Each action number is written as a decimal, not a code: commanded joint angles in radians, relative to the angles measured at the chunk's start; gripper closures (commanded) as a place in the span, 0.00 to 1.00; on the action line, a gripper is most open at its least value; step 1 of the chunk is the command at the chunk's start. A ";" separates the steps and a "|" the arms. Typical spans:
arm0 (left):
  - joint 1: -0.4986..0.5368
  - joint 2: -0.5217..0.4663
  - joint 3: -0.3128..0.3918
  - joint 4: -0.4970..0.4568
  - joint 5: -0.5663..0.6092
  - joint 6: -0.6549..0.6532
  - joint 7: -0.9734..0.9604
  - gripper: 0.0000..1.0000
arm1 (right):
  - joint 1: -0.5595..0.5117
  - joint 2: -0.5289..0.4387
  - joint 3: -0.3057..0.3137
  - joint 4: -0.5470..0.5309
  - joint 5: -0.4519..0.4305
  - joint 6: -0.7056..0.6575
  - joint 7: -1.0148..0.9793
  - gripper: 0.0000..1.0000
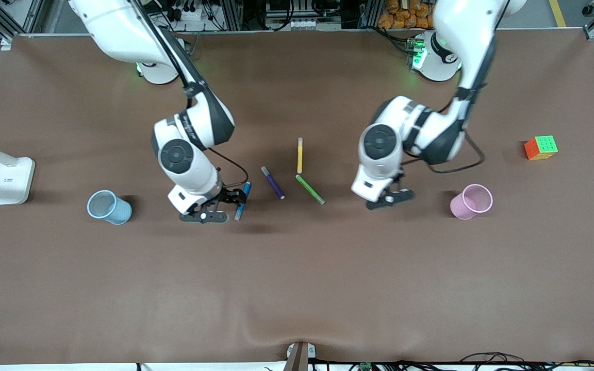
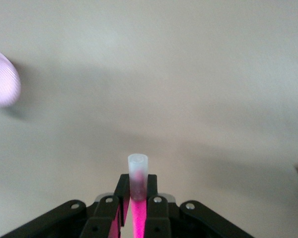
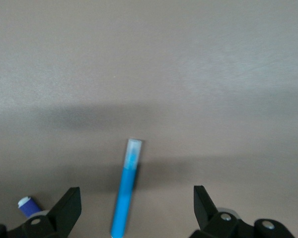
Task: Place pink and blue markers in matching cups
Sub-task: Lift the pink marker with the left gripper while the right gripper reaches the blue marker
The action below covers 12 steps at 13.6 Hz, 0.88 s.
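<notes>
The blue cup (image 1: 109,207) stood nearest the front camera, toward the right arm's end of the table, tilted slightly. The pink cup (image 1: 471,202) stood about as near, toward the left arm's end.

Between the cups were both grippers. The right gripper (image 1: 239,200) was well above the blue marker (image 1: 238,212), which lay on the table beside the blue cup but well apart from it. In the right wrist view that gripper's (image 3: 136,194) fingers (image 3: 69,203) stood wide apart, with the blue marker (image 3: 125,193) lying between them and touching neither (nothing was gripped).

The left gripper (image 1: 392,198) was over bare table (image 1: 297,288) between the green pen (image 1: 310,189) and the pink cup. In the left wrist view the gripper (image 2: 137,181) was clamped on the pink marker (image 2: 137,213), whose pale cap stuck out past the fingertips (image 2: 123,191). The pink cup (image 2: 2,78) showed as a blur off to one side, well apart from the marker.

In the middle, the green pen lay nearest. The purple pen (image 1: 273,182) lay a little farther, near the blue marker. The yellow pen (image 1: 300,155) lay farthest, its end just beside the green one's.

A white lamp base (image 1: 11,180) sat past the blue cup at the right arm's end. A colour cube (image 1: 541,147) lay farther from the camera than the pink cup, at the left arm's end.
</notes>
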<state>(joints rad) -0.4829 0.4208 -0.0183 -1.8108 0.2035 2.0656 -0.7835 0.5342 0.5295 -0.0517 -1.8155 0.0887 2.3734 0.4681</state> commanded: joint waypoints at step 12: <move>0.305 -0.229 -0.026 -0.102 0.191 0.114 0.332 1.00 | 0.043 0.145 -0.014 0.028 -0.021 0.147 0.032 0.00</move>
<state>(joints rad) -0.2019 0.2442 -0.0266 -1.8364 0.3770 2.1136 -0.4610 0.5610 0.6607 -0.0532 -1.8068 0.0804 2.5194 0.4742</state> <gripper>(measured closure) 0.824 0.000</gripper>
